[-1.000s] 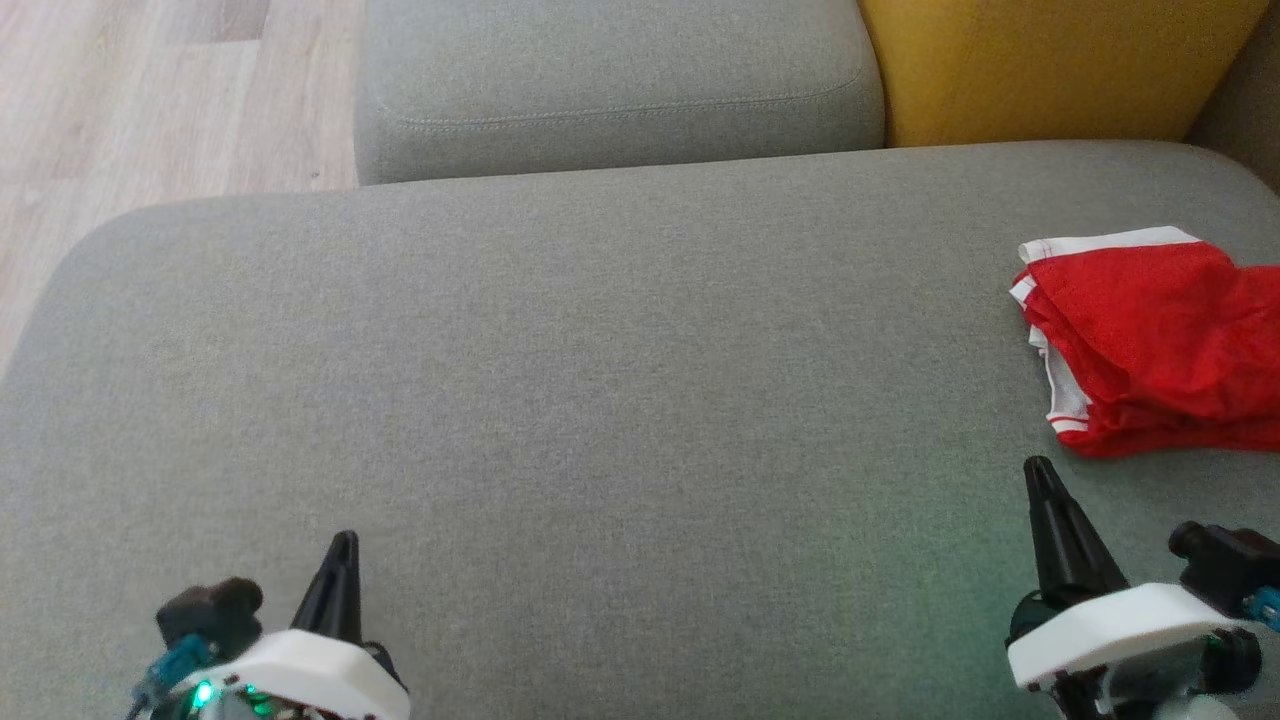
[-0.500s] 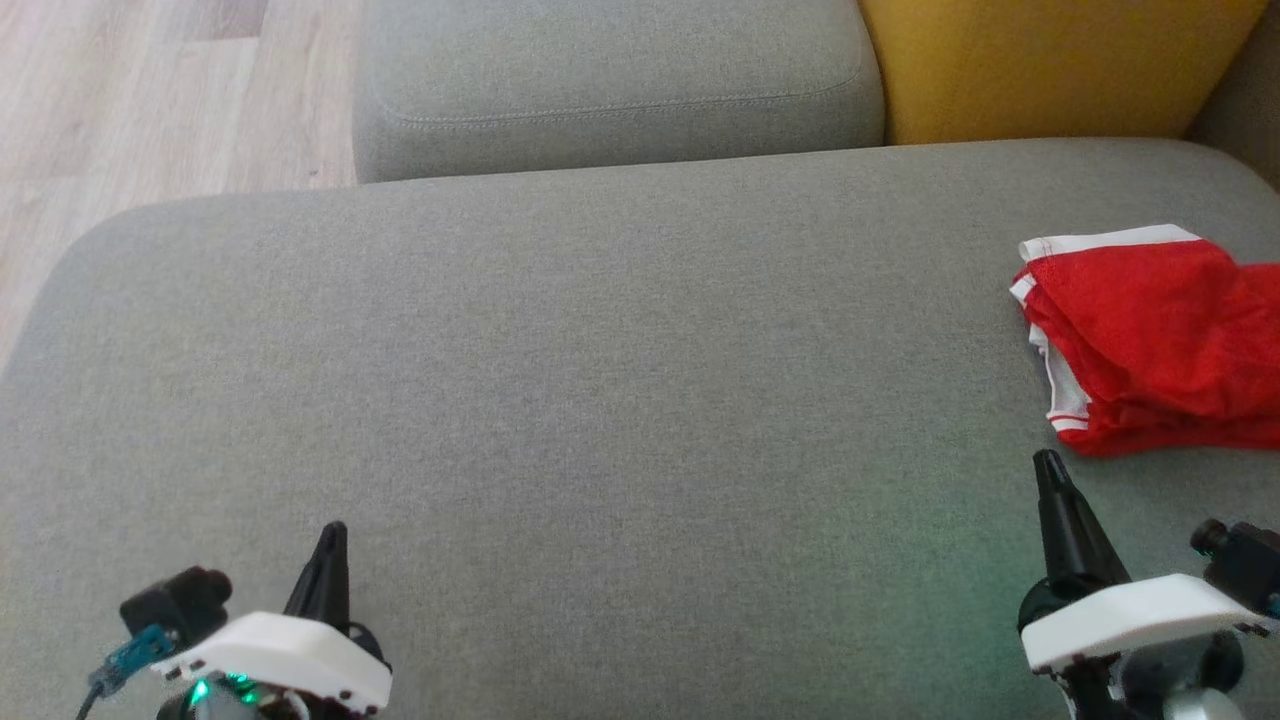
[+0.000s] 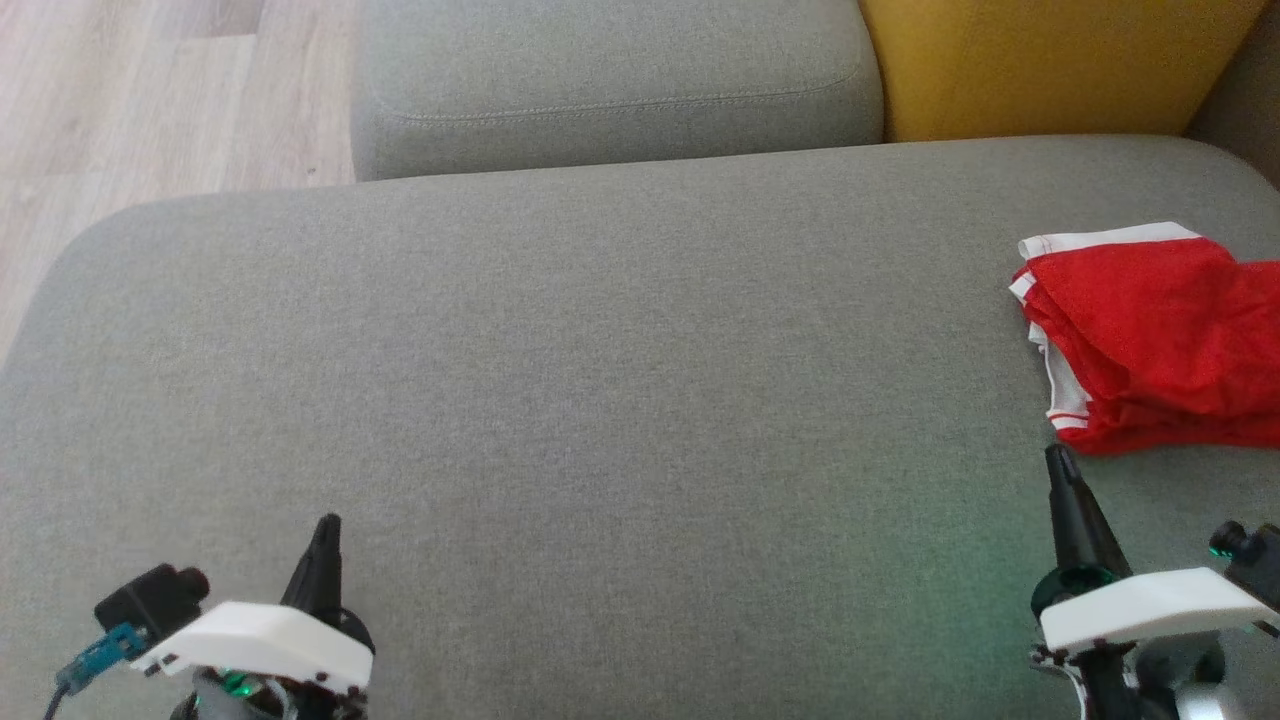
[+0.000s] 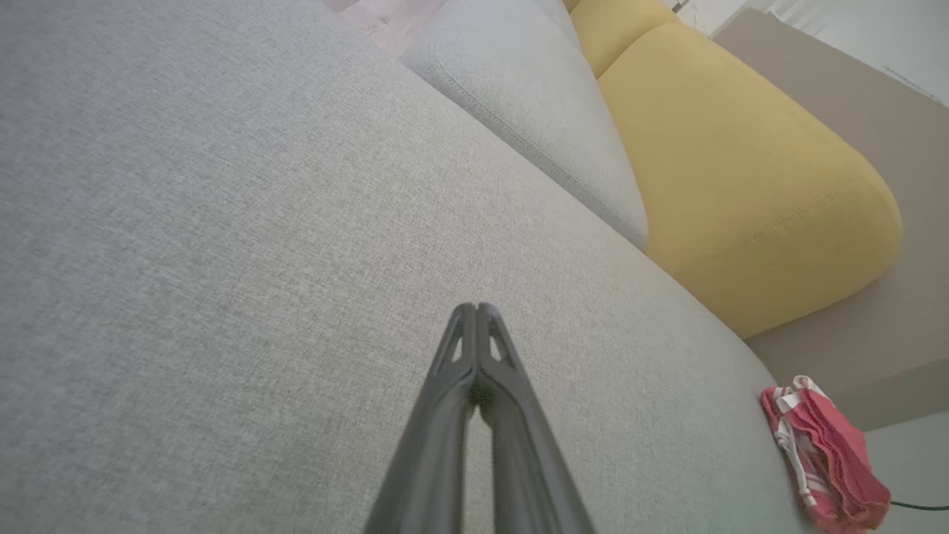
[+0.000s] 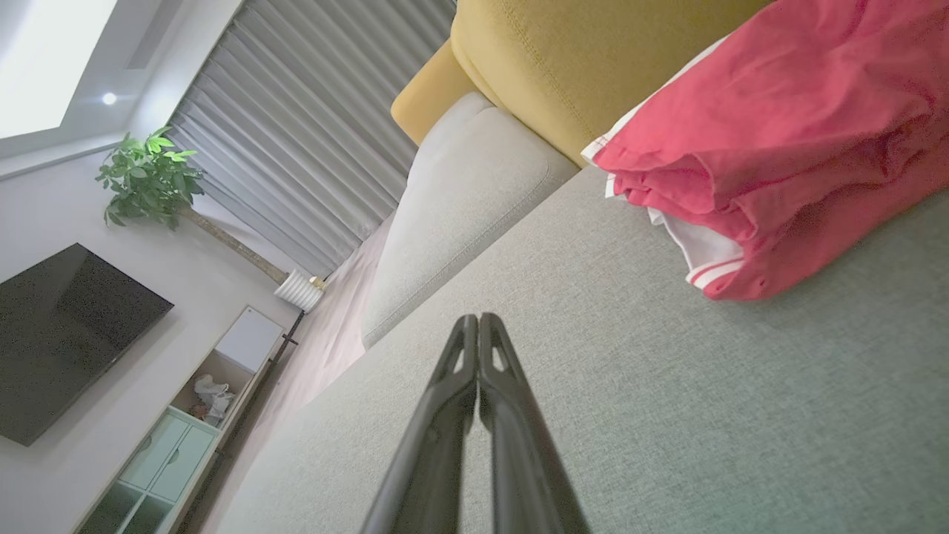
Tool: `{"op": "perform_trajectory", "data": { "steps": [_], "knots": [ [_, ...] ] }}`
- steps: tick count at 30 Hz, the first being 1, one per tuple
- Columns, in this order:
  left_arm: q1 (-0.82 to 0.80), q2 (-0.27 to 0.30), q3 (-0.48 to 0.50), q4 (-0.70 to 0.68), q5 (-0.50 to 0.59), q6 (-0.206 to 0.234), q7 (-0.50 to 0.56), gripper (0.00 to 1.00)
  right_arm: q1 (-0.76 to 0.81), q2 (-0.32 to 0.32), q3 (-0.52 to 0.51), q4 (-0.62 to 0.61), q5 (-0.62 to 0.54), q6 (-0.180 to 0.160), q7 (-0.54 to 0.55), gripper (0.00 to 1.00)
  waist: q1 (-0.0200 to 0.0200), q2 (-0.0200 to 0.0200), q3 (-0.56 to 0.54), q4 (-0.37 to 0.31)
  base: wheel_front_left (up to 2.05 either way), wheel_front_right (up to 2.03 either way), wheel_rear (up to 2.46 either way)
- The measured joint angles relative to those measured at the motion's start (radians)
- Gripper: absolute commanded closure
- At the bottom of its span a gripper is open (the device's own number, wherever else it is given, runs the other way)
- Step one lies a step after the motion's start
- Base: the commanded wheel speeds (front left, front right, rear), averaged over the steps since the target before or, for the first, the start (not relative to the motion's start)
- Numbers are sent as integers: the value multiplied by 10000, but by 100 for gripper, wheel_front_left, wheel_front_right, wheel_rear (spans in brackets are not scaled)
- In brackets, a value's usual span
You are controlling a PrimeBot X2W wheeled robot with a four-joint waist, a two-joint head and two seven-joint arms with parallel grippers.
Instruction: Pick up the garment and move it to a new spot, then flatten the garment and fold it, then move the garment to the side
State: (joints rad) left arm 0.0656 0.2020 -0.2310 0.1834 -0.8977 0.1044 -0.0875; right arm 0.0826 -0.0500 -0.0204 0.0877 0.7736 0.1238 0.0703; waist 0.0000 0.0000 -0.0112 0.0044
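Note:
The garment (image 3: 1160,340) is red with white trim and lies folded in a bundle at the right edge of the grey sofa seat (image 3: 600,380). It also shows small in the left wrist view, the garment (image 4: 827,460) at lower right, and large in the right wrist view, the garment (image 5: 771,141) at upper right. My right gripper (image 3: 1058,458) is shut and empty, just in front of the bundle without touching it. At the lower left my left gripper (image 3: 328,523) is shut and empty, far from the garment. Both wrist views show the fingers pressed together: left gripper (image 4: 476,306), right gripper (image 5: 478,317).
A grey cushion (image 3: 610,80) and a yellow cushion (image 3: 1050,60) stand behind the seat. Wood floor (image 3: 150,90) lies beyond the seat's left edge. The right wrist view shows a TV (image 5: 67,334), a low cabinet (image 5: 185,415) and a plant (image 5: 148,178).
Both grippers have moved slightly away from the lower edge of the head view, the left one drifting left. The garment has not moved.

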Motion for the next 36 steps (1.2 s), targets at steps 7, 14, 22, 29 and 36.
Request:
{"op": "perform_trajectory", "data": {
  "steps": [7,14,22,29,36],
  "knots": [
    [-146,-146,261,75,-708,-215,176,100,-157,-19,-77,180,834,0,0,100,0,0,14,-4,0,0,0],
    [-170,-224,546,153,-1394,-430,347,100,-186,-25,-144,360,1636,0,0,100,0,0,28,-9,0,0,0],
    [-363,-410,859,232,-2180,-706,527,100,-386,-33,-203,552,2587,0,0,100,0,0,44,-14,0,0,0],
    [-437,-539,1172,376,-2978,-907,713,100,-566,-40,-276,761,3505,0,2,100,0,0,59,-18,0,0,0],
    [-555,-721,1442,460,-3662,-1147,888,100,-595,-46,-355,930,4326,0,2,100,0,0,73,-22,0,0,0]
  ]
}}
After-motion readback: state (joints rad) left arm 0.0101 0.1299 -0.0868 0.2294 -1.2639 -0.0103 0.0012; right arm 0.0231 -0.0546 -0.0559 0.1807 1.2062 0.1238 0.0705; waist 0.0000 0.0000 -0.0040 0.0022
